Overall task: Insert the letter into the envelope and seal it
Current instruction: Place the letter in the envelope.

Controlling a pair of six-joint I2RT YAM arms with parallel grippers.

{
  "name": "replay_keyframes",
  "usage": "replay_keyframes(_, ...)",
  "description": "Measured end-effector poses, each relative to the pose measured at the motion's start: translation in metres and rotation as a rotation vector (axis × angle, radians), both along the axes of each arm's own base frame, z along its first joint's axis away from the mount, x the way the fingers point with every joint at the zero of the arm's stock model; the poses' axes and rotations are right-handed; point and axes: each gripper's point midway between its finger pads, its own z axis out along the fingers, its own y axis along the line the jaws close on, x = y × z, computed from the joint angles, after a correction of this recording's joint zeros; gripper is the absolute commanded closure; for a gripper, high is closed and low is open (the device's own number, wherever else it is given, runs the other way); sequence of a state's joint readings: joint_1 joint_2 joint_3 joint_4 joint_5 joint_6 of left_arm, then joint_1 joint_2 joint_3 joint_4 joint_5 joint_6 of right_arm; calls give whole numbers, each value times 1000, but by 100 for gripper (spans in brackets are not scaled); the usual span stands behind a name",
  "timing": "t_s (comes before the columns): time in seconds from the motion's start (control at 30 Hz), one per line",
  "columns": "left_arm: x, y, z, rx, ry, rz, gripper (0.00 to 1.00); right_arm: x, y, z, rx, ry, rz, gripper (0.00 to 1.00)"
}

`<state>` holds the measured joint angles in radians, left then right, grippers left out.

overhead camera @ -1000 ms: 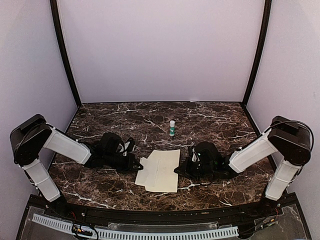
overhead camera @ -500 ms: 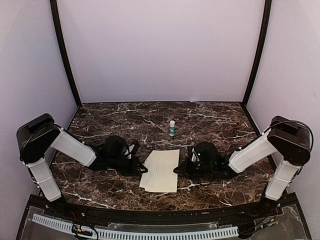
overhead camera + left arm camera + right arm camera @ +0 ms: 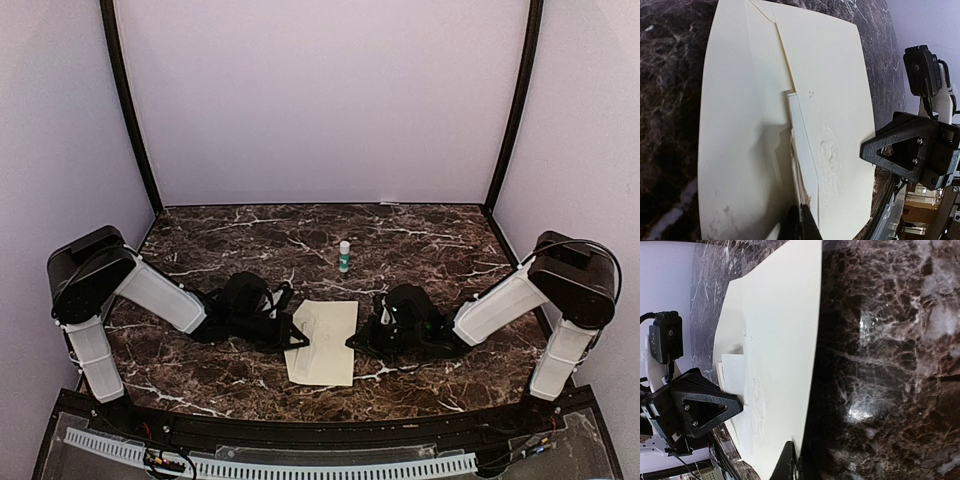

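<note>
Marble table (image 3: 420, 225): envelope (image 3: 325, 345) lies lengthwise, near to far.

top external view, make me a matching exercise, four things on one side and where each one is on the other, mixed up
Things:
1. envelope
2. letter
3. small tube
4. right gripper

Places:
a. standing upright beyond the envelope, apart from it
b. white strip poking out of the envelope
c. at the envelope's right edge
d. lying flat between the two arms

Pairs: 1-d, 2-b, 3-a, 4-c
</note>
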<state>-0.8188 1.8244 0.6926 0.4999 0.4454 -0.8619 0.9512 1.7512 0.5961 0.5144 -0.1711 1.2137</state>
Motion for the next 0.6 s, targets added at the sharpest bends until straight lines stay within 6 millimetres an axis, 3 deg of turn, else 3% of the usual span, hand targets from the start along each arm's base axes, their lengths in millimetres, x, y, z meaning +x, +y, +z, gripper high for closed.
replay_keyframes(0.23, 2, -7, -1, 11, -8, -2, 99, 0, -1, -1, -5, 1, -3, 93)
replay_keyframes(0.6, 10, -7, 12, 106, -100, -22, 56, -3, -8, 12, -63, -39, 12, 57)
